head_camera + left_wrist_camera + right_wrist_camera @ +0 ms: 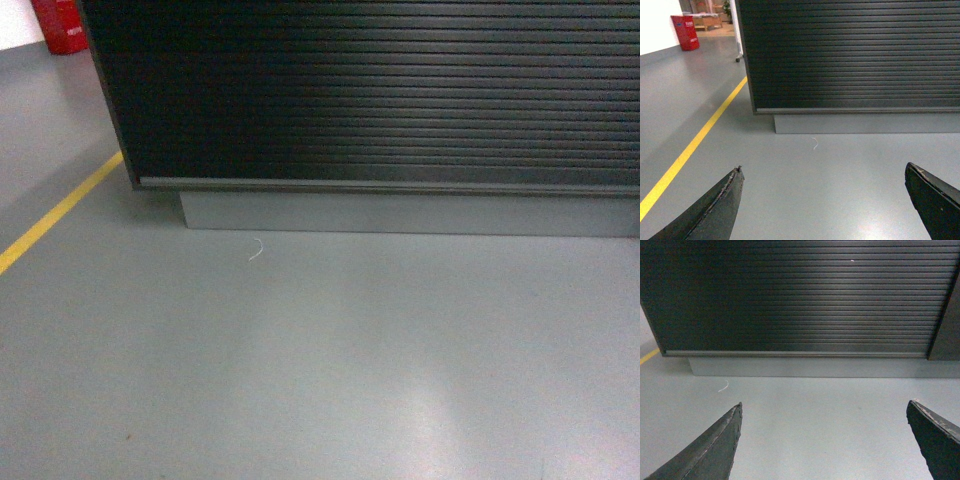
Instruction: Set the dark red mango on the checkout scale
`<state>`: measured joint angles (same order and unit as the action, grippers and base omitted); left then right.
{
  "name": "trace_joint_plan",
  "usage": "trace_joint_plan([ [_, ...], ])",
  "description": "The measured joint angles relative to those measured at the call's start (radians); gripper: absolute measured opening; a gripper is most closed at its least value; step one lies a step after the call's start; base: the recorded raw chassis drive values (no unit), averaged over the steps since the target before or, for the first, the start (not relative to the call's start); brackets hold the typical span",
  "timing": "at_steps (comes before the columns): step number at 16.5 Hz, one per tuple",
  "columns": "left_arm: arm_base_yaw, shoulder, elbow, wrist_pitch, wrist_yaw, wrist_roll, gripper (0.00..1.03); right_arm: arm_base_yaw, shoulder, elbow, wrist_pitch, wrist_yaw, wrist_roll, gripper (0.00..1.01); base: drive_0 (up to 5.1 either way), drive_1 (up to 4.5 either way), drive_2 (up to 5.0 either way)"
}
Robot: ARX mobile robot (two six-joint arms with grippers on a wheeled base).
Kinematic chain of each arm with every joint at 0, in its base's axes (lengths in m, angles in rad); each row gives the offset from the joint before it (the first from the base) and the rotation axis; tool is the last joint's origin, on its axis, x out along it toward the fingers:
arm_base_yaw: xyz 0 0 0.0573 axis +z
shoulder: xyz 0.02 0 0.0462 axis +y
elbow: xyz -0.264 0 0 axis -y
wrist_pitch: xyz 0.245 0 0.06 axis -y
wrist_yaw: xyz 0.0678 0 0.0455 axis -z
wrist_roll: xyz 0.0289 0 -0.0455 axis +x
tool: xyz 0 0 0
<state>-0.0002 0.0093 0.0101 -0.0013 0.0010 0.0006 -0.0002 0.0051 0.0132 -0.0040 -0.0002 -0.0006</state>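
Note:
The checkout (380, 90) stands ahead of me as a black counter with a horizontally ribbed front on a grey plinth; only its front shows, also in the left wrist view (850, 55) and the right wrist view (795, 295). Its top is out of view. The dark red mango and the scale are out of view. My left gripper (823, 172) is open over bare grey floor, nothing between its dark fingers (720, 205). My right gripper (824, 410) is open too, fingers (715, 445) wide apart and empty. Neither gripper shows in the head view.
A yellow floor line (55, 215) runs diagonally left of the counter. A red bin (686, 32) stands far back left. A small white scrap (256, 250) lies on the grey floor by the plinth. A dark panel (947, 325) adjoins the counter's right end.

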Motion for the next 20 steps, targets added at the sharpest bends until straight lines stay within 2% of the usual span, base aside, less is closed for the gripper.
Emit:
trace_joint_plan([
  [20, 0.000, 0.000, 0.000, -0.005, -0.001, 0.000, 0.98, 0.000, 0.000, 0.000, -0.002, 0.000, 0.000, 0.98, 0.0, 4.36, -4.3],
])
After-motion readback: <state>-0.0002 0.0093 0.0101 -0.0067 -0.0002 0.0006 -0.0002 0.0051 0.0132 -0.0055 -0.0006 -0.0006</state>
